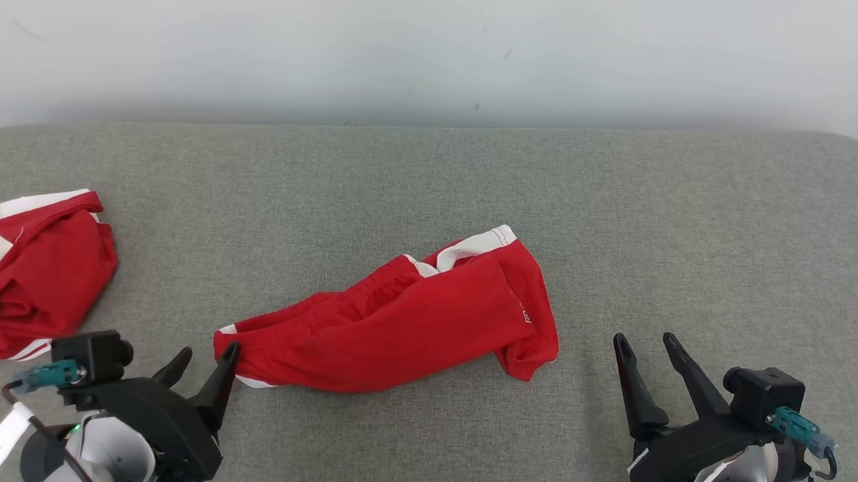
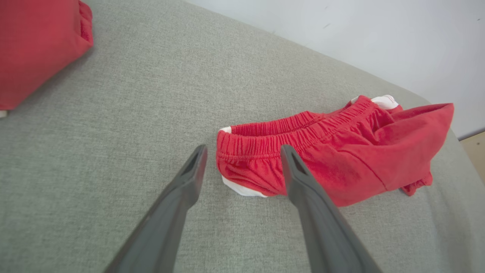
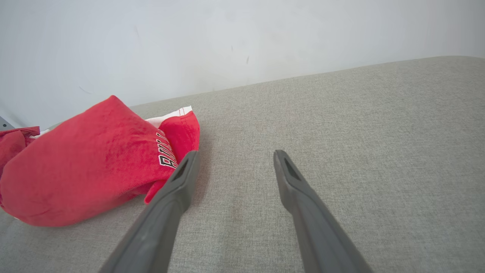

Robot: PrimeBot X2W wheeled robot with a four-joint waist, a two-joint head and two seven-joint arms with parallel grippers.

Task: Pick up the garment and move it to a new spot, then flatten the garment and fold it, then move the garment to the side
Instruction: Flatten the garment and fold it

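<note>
The garment [image 1: 394, 328] is a pair of red shorts with white trim, lying crumpled and slantwise in the middle of the grey cushion [image 1: 623, 230]. My left gripper [image 1: 207, 353] is open at the garment's near-left end, one fingertip touching or just short of the elastic waistband. In the left wrist view the waistband of the garment [image 2: 341, 151] lies just beyond my left gripper [image 2: 243, 149], whose jaws are spread wide and hold nothing. My right gripper [image 1: 645, 341] stands open, a short way right of the garment. The right wrist view has the garment [image 3: 83, 163] left of my right gripper [image 3: 235, 153].
A second red garment [image 1: 24, 276] with a white label sits bunched at the cushion's left edge, and its corner shows as a red garment [image 2: 34, 45] in the left wrist view. A pale wall [image 1: 441, 40] rises behind the cushion. Bare grey fabric spreads to the right and front.
</note>
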